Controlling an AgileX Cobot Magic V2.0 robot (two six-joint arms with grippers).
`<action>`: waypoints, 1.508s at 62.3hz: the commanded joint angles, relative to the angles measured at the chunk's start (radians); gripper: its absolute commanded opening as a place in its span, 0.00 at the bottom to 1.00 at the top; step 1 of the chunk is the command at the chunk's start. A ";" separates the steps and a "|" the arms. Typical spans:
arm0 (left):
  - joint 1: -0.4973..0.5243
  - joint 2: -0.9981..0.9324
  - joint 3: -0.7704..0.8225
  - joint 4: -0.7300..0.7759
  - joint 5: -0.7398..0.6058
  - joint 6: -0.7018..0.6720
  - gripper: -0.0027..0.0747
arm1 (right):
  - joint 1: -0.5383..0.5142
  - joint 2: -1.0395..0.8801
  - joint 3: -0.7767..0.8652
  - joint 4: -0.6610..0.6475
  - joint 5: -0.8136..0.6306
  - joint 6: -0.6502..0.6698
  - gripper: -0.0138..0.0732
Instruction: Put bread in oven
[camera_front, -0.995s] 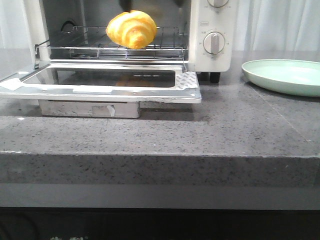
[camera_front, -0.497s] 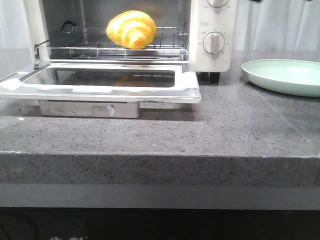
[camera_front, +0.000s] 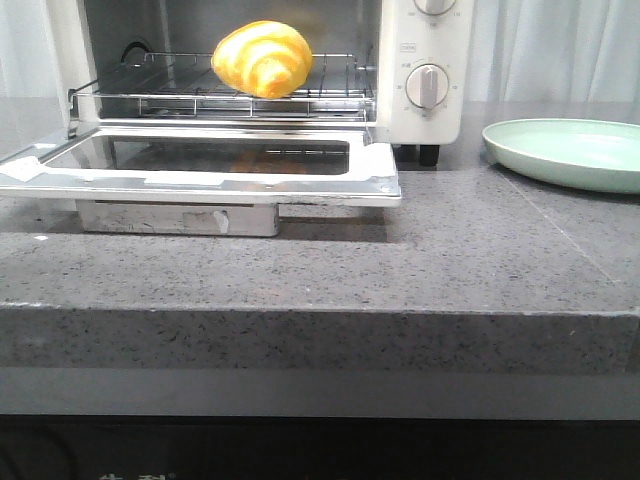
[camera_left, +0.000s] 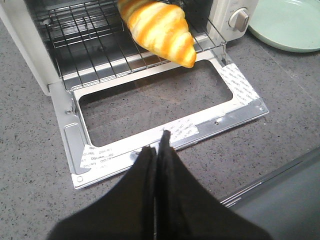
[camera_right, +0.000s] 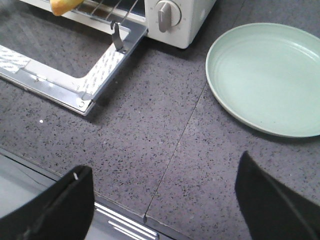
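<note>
From my front camera I log: bread (camera_front: 263, 58) resting on the wire rack (camera_front: 200, 95) inside the oven (camera_front: 420, 70); glass door (camera_front: 200, 165) folded down flat; pale green plate (camera_front: 570, 152) on the counter (camera_front: 420, 250), well apart.

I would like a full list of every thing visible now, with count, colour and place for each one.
Glossy striped bread bun: one, golden-yellow with orange-brown stripes, on the wire rack.
Metal wire rack: one, silver, inside the oven.
White boxy toaster oven: one, white, at the back of the countertop; its glass door is folded down open.
Round shallow plate: one, pale green, right of the oven, empty.
Speckled stone countertop: one, dark grey.
Left tool: black, shut, above the door's edge.
Right tool: black, open, above the countertop.
</note>
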 joint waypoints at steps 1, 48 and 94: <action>0.002 -0.007 -0.026 0.000 -0.071 -0.009 0.01 | -0.007 -0.065 0.005 -0.002 -0.100 -0.011 0.84; 0.002 -0.007 -0.026 0.000 -0.050 -0.009 0.01 | -0.007 -0.115 0.019 -0.002 -0.136 -0.011 0.08; 0.146 -0.224 0.280 -0.047 -0.335 -0.009 0.01 | -0.007 -0.115 0.019 -0.003 -0.136 -0.011 0.08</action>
